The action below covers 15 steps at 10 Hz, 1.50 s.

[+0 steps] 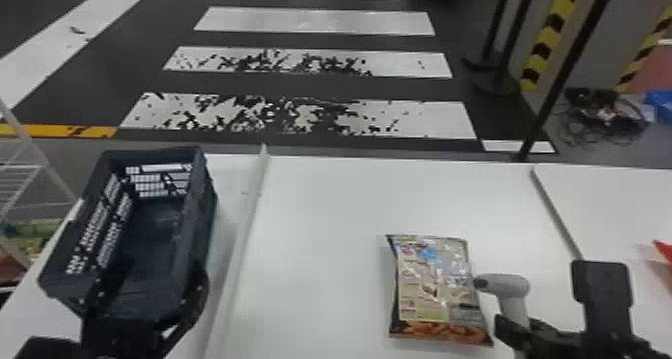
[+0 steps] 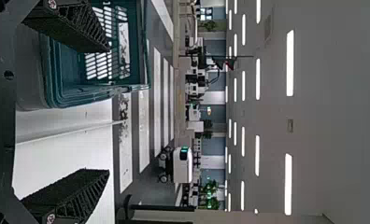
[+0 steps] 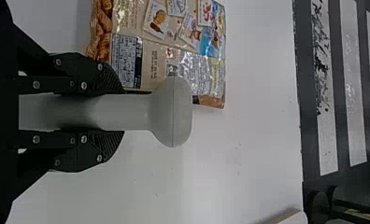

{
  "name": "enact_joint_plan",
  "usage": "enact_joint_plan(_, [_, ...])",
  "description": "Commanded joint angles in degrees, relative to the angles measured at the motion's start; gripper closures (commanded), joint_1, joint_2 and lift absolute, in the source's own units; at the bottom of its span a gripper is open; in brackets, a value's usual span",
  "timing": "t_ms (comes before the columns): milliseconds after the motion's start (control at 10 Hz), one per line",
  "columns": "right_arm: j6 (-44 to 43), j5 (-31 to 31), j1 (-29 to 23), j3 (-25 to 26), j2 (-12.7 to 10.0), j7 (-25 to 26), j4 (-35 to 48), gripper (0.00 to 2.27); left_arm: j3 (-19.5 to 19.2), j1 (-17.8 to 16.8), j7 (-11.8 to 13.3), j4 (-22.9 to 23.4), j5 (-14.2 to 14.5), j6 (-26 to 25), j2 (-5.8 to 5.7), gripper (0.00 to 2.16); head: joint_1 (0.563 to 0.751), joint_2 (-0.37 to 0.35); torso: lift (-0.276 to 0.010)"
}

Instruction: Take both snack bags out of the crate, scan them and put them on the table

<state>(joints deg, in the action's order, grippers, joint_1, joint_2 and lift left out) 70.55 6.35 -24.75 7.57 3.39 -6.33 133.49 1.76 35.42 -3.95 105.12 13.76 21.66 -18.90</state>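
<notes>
A snack bag (image 1: pixel 437 288) lies flat on the white table, its printed face up. Beside its right edge is the grey scanner (image 1: pixel 505 284), held by my right gripper (image 1: pixel 515 328). In the right wrist view, the right gripper (image 3: pixel 113 112) is shut on the handle of the scanner (image 3: pixel 171 112), near the bag (image 3: pixel 169 46). My left gripper (image 1: pixel 147 295) is at the near end of the dark crate (image 1: pixel 202 208), whose visible floor is bare. Seen from the left wrist, the left gripper (image 2: pixel 107 112) has its fingers wide apart with nothing between, one over the crate (image 2: pixel 94 93).
A raised strip (image 1: pixel 240 243) runs along the table (image 1: pixel 320 223) between crate and bag. Another seam (image 1: pixel 557 213) lies at the right. Something red (image 1: pixel 665 250) shows at the far right edge. A wire rack (image 1: pixel 22 173) stands left of the crate.
</notes>
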Motion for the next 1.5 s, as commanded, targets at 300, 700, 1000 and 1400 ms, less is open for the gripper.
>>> enact_joint_plan(300, [1.3,0.0,0.1,-2.7,-0.6,-0.1,1.3,2.25,0.2,0.1,0.0,0.1,-0.1,0.0,0.0,0.07,0.695,0.07,-0.092])
enact_joint_plan(700, [0.8,0.0,0.8,-3.2,-0.6,-0.1,-0.3,2.25,0.2,0.1,0.0,0.0,-0.1,0.0,0.0,0.07,0.695,0.081,-0.092])
enact_joint_plan(1000, [0.8,0.0,0.9,-2.9,-0.6,0.0,-0.3,2.25,0.2,0.1,0.0,0.0,-0.1,0.0,0.09,0.07,0.695,0.083,-0.092])
enact_joint_plan(1400, [-2.7,0.0,1.5,1.7,0.8,0.2,-2.1,2.25,0.2,0.1,0.0,0.0,0.1,0.0,-0.35,0.07,0.695,0.052,-0.092])
